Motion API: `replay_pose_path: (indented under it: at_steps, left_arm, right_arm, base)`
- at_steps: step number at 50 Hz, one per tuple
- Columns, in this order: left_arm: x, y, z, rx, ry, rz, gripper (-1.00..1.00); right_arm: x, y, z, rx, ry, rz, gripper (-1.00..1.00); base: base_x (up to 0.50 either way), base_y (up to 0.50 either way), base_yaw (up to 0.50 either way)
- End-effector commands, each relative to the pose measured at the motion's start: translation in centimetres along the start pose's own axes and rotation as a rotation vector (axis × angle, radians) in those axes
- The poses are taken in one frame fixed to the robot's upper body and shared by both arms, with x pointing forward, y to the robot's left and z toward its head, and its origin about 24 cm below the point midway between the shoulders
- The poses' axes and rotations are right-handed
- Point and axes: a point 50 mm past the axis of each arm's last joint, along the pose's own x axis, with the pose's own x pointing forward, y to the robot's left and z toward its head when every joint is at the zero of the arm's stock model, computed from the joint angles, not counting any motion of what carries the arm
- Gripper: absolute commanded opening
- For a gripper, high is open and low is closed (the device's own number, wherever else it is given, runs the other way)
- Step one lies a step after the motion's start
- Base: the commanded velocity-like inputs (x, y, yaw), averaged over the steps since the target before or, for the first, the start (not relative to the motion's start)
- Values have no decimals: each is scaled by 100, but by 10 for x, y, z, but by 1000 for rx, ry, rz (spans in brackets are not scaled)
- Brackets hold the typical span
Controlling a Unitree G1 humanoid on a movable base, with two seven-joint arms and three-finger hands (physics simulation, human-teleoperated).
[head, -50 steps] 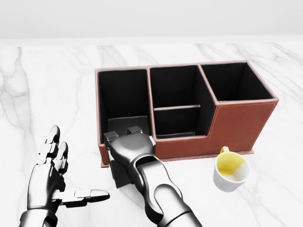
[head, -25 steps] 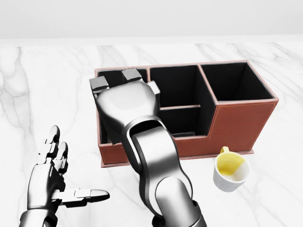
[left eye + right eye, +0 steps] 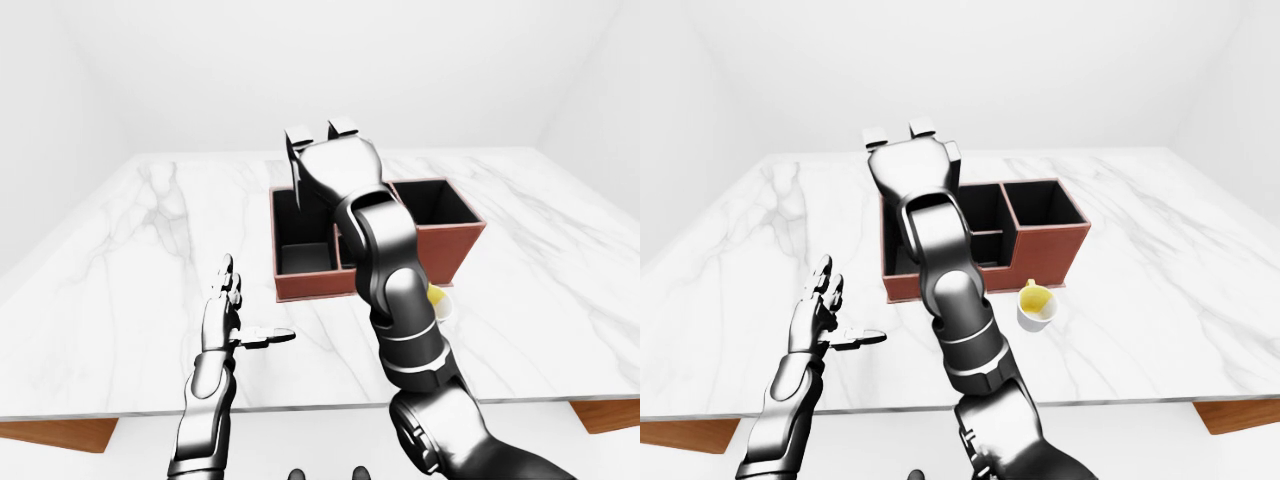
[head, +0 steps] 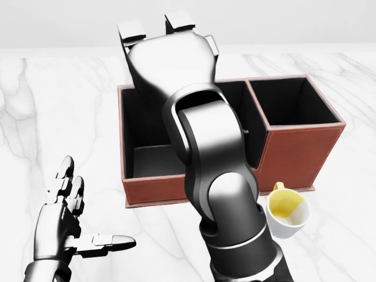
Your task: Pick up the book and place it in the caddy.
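Head view shows the right robot hand [image 4: 157, 32] raised high at the upper centre of the frame, over the far rim of the caddy [image 4: 294, 155], its forearm crossing the middle compartments. Only the back of this hand and two fingertips show, so I cannot tell whether it is clenched or released, nor whether it holds anything. The left robot hand [image 4: 64, 220] rests low at the lower left, fingers spread and released, thumb pointing right, holding nothing, well apart from the caddy.

The book itself is hard to place. A dark flat shape shows in the caddy's left compartment in the head view, but that is only the empty floor, not the book. No book lies on the white marble desk [image 4: 53, 106]. A cup [image 4: 286, 212] with yellow inside stands just beside the caddy's near right corner.

Judging from this, the step in hand looks like the start of the placing: the book probably still in the right hand, lifted above the caddy. The next move would call for lowering the book into the left compartment without knocking the rim or the cup.
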Motion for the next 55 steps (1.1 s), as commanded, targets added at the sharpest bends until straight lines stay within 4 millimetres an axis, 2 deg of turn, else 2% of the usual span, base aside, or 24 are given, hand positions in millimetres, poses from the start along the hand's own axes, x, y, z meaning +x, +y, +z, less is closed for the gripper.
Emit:
replay_pose_path:
  at_steps: [1, 4, 10, 12, 19, 20, 22, 32, 33, 48, 55]
  left_arm:
    - [0, 0, 0, 0, 0, 0, 100]
    - [0, 0, 0, 0, 0, 0, 100]
    - [0, 0, 0, 0, 0, 0, 100]
    - [0, 0, 0, -1, -1, 0, 100]
    - [0, 0, 0, -1, -1, 0, 100]
    - [0, 0, 0, 0, 0, 0, 100]
    - [0, 0, 1, 0, -1, 0, 100]
    - [0, 0, 0, 0, 0, 0, 100]
    - [0, 0, 0, 1, -1, 0, 100]
    - [0, 0, 0, 1, -1, 0, 100]
    - [0, 0, 0, 1, -1, 0, 100]
  right_arm:
    - [10, -2, -16, -35, 31, 18, -100]
    - [18, 4, -22, -28, 32, 65, -100]
    - [19, 4, -21, -33, 24, 67, -100]
    - [26, 15, -31, 0, 31, 92, -100]
    - [27, 16, -30, -6, 18, 92, -100]
    - [31, 26, -41, 16, 40, 98, -100]
    - [33, 28, -44, 24, 36, 95, -100]
    - [34, 31, -45, 27, 27, 99, -100]
    - [35, 40, -51, 43, 42, 108, -100]
    - [40, 41, -57, 37, 48, 96, -100]
    - [40, 50, -59, 48, 51, 106, -100]
  base:
    - [0, 0, 0]
    - [0, 0, 0]
    - [0, 0, 0]
    - [0, 0, 0]
    - [0, 0, 0]
    - [0, 0, 0]
    - [0, 0, 0]
    - [0, 0, 0]
    - [0, 0, 0]
    - [0, 0, 0]
    - [0, 0, 0]
